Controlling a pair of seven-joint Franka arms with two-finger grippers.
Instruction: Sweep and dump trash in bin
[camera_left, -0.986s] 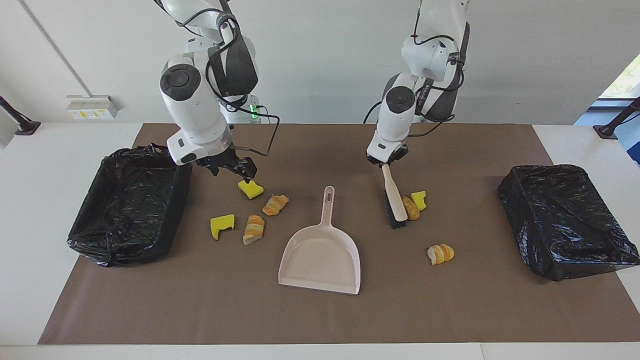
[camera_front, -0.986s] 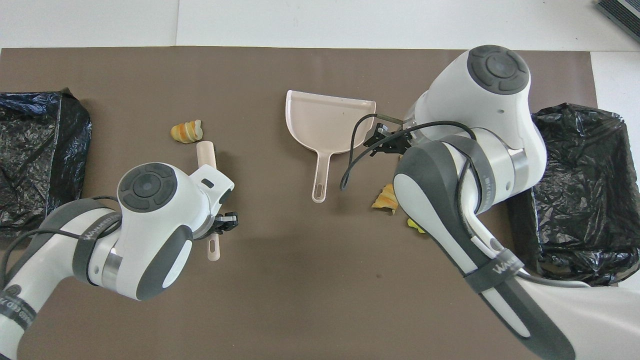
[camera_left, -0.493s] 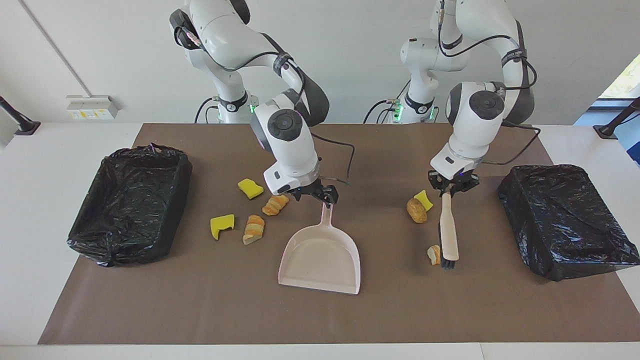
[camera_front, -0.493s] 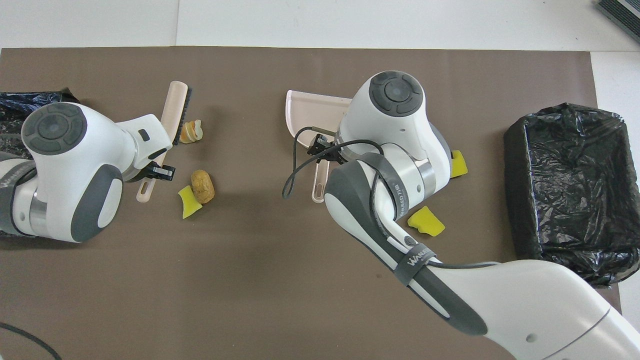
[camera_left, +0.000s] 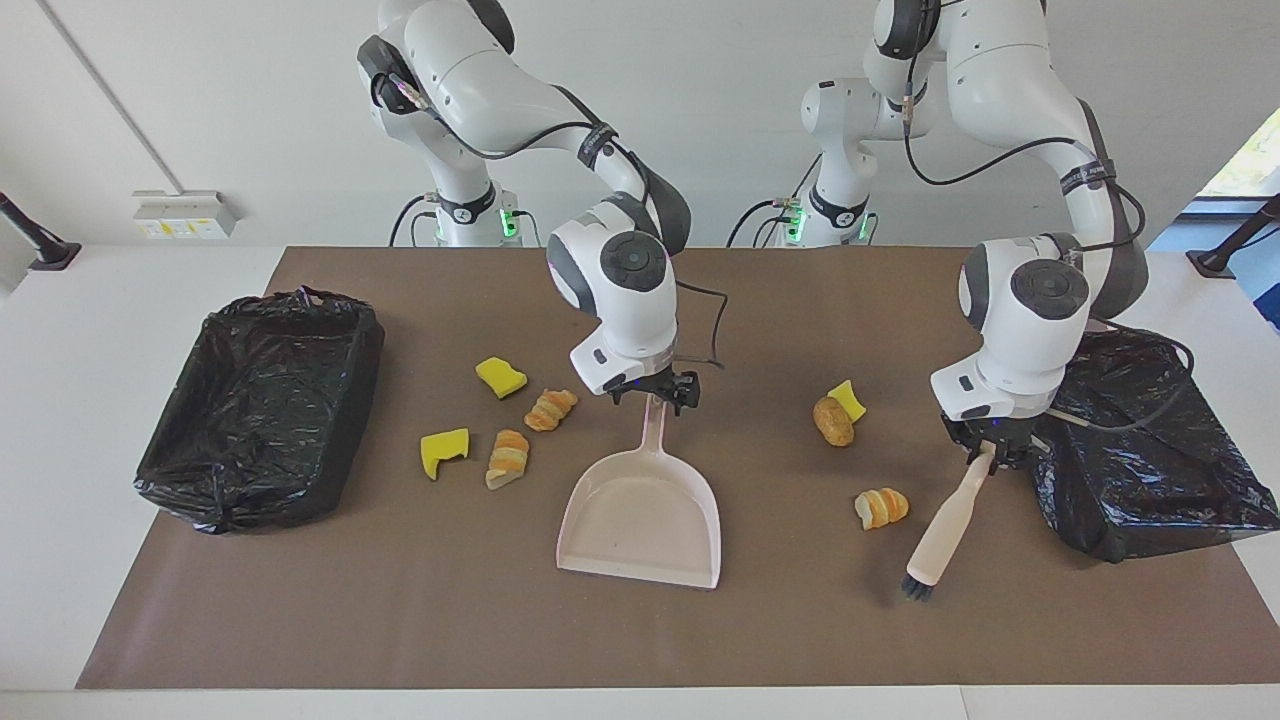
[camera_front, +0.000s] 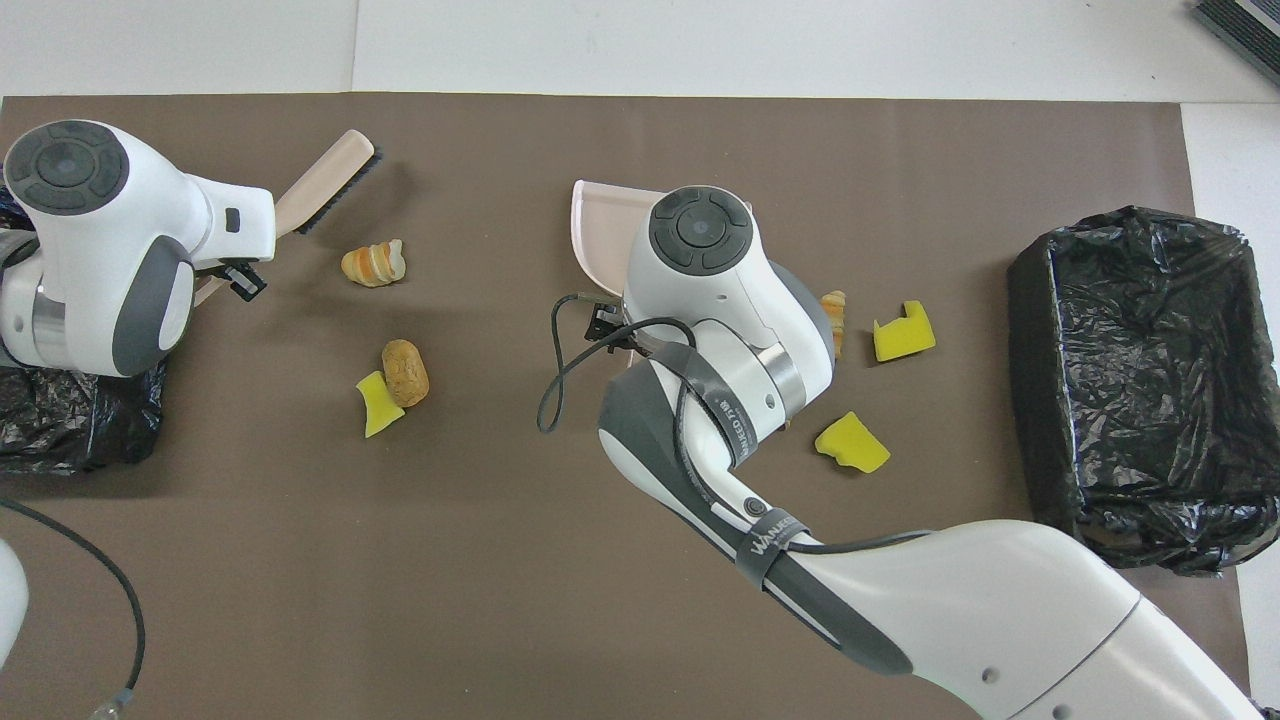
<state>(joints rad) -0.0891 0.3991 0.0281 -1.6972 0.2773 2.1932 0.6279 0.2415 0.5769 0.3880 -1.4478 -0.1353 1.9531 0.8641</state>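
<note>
Trash: seven pieces lie loose on the brown mat (camera_left: 400, 620); none in the dustpan or a bin
Roll (camera_left: 832, 421): brown; touches a yellow sponge chunk (camera_left: 849, 399) that lies nearer the robots; both toward the left arm's end
Striped piece (camera_left: 881, 507): alone, farther from the robots than the roll; near the brush
Right-end group: two sponge chunks (camera_left: 500, 376) (camera_left: 443, 451) and two striped pieces (camera_left: 551, 409) (camera_left: 508, 457); between the dustpan and the right-end bin (camera_left: 262, 410)
Dustpan (camera_left: 645, 520): pale pink; flat at mid-table; handle points toward the robots
Brush (camera_left: 945, 530): pale handle; slanted; dark bristles down at the mat, near the striped piece and apart from it
Left gripper (camera_left: 985, 452): clamped tight on the brush handle's top end; beside the left-end bin (camera_left: 1150, 470)
Right gripper (camera_left: 655, 392): jaws wide, above the dustpan handle's end; whether they touch it I cannot tell
Bins: two, lined with black bags; one at each end of the mat
</note>
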